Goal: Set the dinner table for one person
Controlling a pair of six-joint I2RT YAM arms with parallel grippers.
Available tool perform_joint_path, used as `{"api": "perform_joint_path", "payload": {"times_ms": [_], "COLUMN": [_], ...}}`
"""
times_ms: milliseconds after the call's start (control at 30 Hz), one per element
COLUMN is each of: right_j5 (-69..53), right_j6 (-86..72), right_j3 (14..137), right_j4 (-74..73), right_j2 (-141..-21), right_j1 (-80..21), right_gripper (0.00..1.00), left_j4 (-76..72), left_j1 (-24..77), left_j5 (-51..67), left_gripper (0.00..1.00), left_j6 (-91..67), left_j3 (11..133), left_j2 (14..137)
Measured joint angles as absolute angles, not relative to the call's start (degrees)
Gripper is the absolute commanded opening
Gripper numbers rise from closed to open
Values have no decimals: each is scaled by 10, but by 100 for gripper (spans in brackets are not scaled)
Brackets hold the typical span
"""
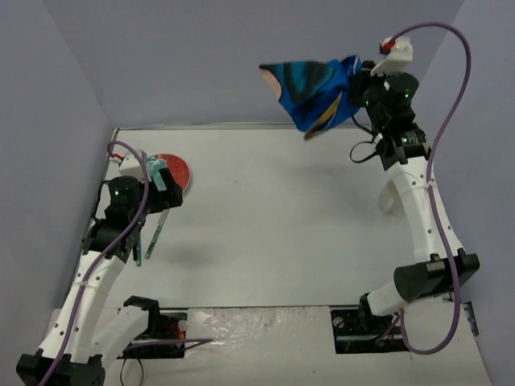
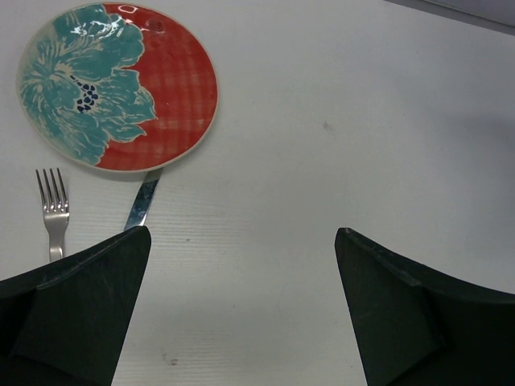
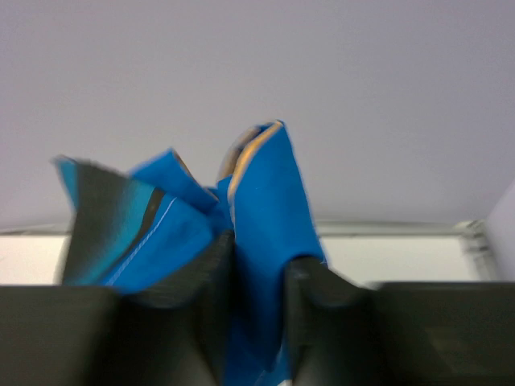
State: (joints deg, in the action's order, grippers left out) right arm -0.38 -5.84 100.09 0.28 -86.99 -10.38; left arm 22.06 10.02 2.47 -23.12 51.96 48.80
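The right claw (image 3: 259, 269) is clamped on a bunched fold of the blue placemat (image 1: 310, 92). The wrist view shows cloth squeezed between the two fingers and spilling up on both sides. The arm holds it high in the air above the far right part of the table (image 1: 282, 225), with the loose part hanging out to the left in crumpled folds, touching nothing.

The left claw (image 2: 241, 232) stands wide apart and empty, hovering over bare table at the left side. Just beyond it lie a red plate (image 2: 121, 80) with a teal flower, a fork (image 2: 53, 205) below the plate's left part, and what looks like a knife (image 2: 143, 205) with its tip under the plate's rim.

The table fills the whole workspace, white, flat and rigid. It looks smooth, so things will probably slide on it, and nothing about it calls for a grip; it only receives.

The placemat is probably light and limp, and held by a bunch it would likely land crumpled. A hold at an edge or corner, perhaps with the other claw at a second corner, should let it spread flat. The plate looks glazed, likely breakable and slippery, and is best taken by the rim.
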Motion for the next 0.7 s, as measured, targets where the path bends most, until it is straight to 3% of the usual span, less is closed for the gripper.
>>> {"api": "perform_joint_path", "payload": {"times_ms": [167,267,400,700], "right_j5": [-67,-87,-80,19], "right_j6": [-147,-179,-186,-147], "right_j3": [778,672,620,676], "right_j4": [-2,-24,-81,-77], "right_j2": [-856,-905,-926,-840], "right_j1": [-103,-111,-125,-185], "right_gripper": [73,75,76,75], "left_j4": [220,220,220,204], "left_j1": [100,101,101,106], "left_j5": [37,46,56,80], "left_gripper": [97,97,97,97], "left_j6": [-241,-247,-252,-268], "left_j3": [520,520,520,520], "left_j2": [497,507,521,554]}}
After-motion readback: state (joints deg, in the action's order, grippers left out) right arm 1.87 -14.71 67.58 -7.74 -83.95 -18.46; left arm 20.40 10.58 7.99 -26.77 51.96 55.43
